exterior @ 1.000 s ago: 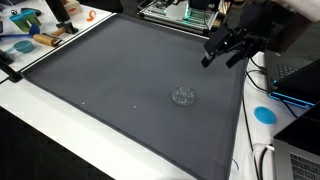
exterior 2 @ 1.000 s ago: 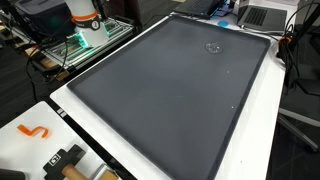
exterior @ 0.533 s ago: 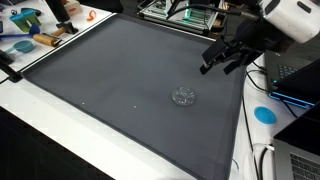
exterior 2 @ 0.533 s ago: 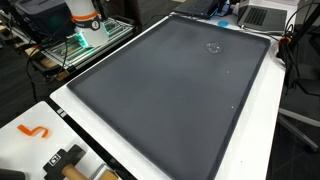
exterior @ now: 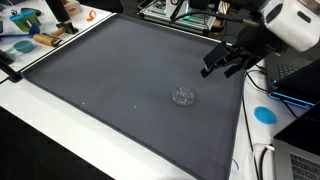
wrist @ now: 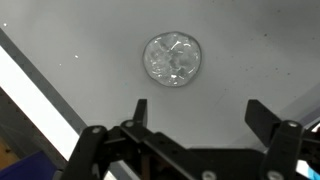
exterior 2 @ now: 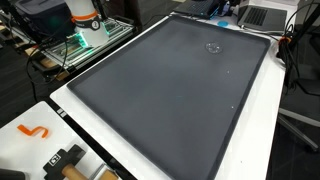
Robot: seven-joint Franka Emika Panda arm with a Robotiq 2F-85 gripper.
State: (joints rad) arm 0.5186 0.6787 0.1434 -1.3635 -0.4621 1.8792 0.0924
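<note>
Black gripper (exterior: 218, 68) hanging in the upper right of an exterior view, jaws spread as wide as they go with nothing between them. In the wrist view the clear crinkly disc (wrist: 173, 58) sits upper middle of frame, just past the fingertips (wrist: 140, 104), lying flat on the grey mat (wrist: 250, 40) and untouched. My worry: it's low and see-through, so a slightly off descent could shove it sideways or dig into the mat. There's a laptop (exterior: 298, 78) close at the right edge too

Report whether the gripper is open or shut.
Open. In the wrist view the gripper has its fingers spread wide, only grey mat showing between them; the clear round piece lies apart, ahead of them.
</note>
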